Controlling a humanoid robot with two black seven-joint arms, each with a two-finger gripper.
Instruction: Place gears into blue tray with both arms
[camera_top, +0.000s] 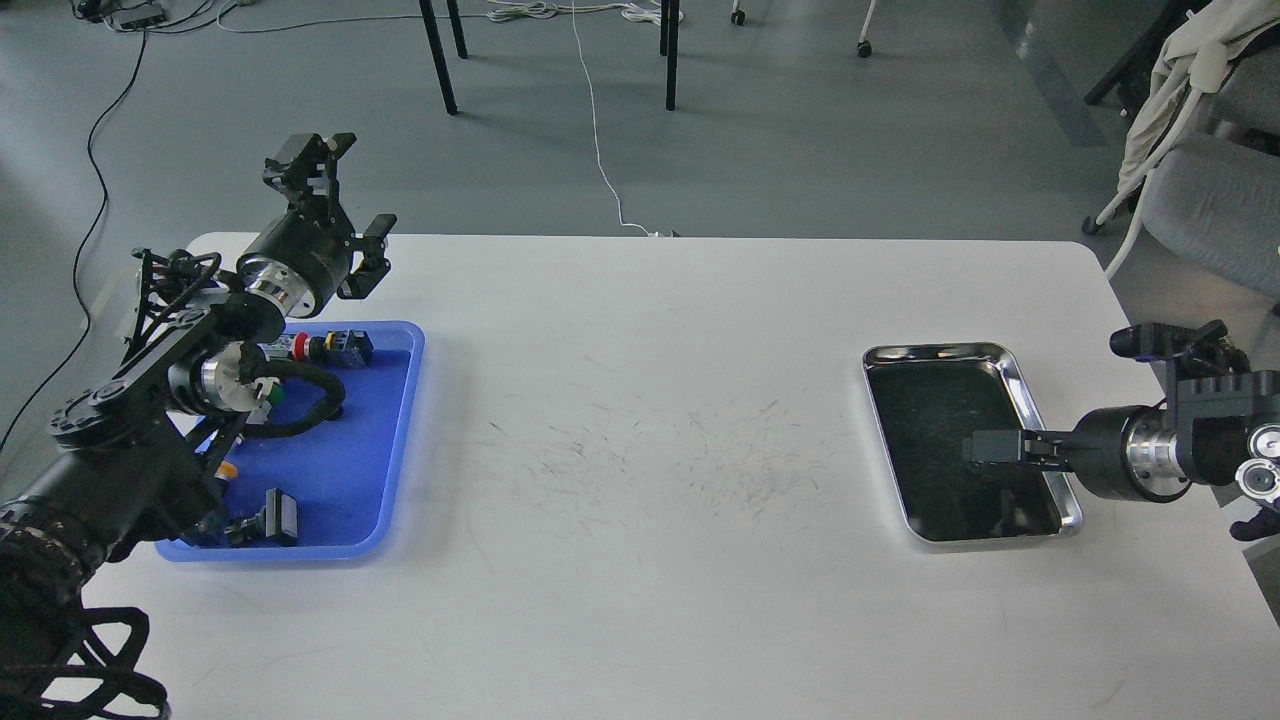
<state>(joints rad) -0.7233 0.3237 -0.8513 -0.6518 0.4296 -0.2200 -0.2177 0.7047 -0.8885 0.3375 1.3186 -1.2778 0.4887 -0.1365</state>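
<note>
Blue tray (395, 440) left on table (650, 400), steel tray (1020, 385) right

White table (640, 400), blue tray (400, 440) holding switches at left, steel tray (1040, 400) at right, right end effector (975, 447) over it

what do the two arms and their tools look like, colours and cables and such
Both arms are black and jointed, each with a shiny silver ring at the wrist. The left arm carries a black cable sleeve looping beside it and open black bracket framing near the wrist. The left tool is a black two-finger claw. The right tool is black too, slim and blocky, on a round black barrel.
</note>
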